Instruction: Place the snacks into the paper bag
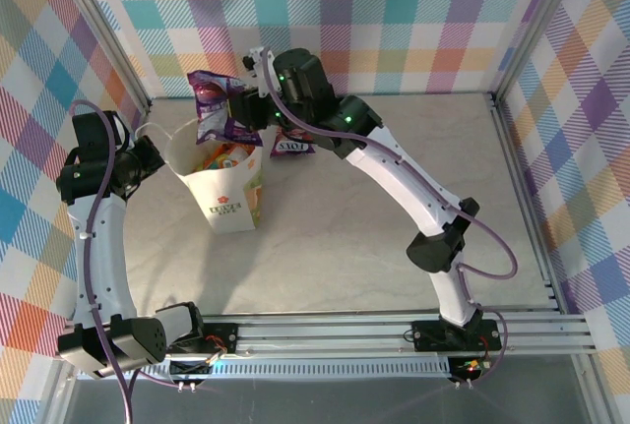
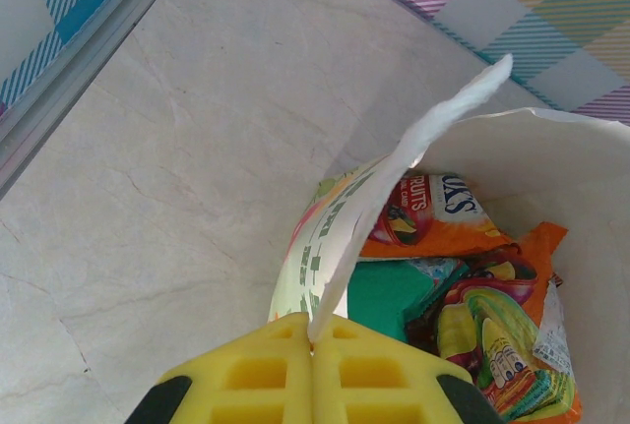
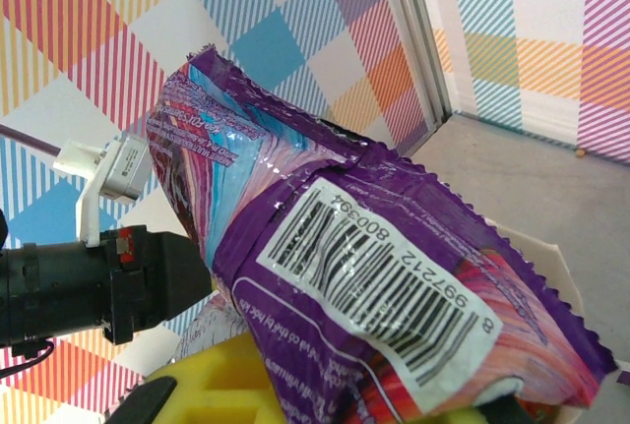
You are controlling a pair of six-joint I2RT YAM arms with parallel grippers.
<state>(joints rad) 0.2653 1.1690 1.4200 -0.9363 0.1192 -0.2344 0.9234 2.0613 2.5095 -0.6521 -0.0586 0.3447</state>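
Action at the back left of the tabletop (image 1: 325, 257): the right pincer (image 1: 236, 109) is clenched on a purple packet (image 3: 374, 257), and that packet hangs in the air right above the open mouth of the paper bag (image 1: 228, 206). From the right wrist you get the packet's back, barcode label facing the camera, crinkled foil edge fanning upward, the grip coming from below.

The bag stands upright on the tabletop, white, with a small red logo on its near face and colourful print down one side. Over on its left, the left pincer (image 2: 313, 337) is clamped tight on the bag's rim. The left wrist view shows two yellow pads (image 2: 266, 370) pressed together with the thin white paper edge pinched between them, the rim curving up and away from the grip.

Look down inside the bag: an orange packet (image 2: 433, 215) lies toward the far wall, a teal-green packet (image 2: 389, 291) sits just nearer, and a packet with red, yellow and green print (image 2: 492, 350) rests beside that, all overlapping.

One more out on the tabletop: a second purple packet (image 1: 291, 146) lies flat just to the right of the bag, partly hidden under the right arm. Checked walls (image 1: 413, 11) ring the whole scene.
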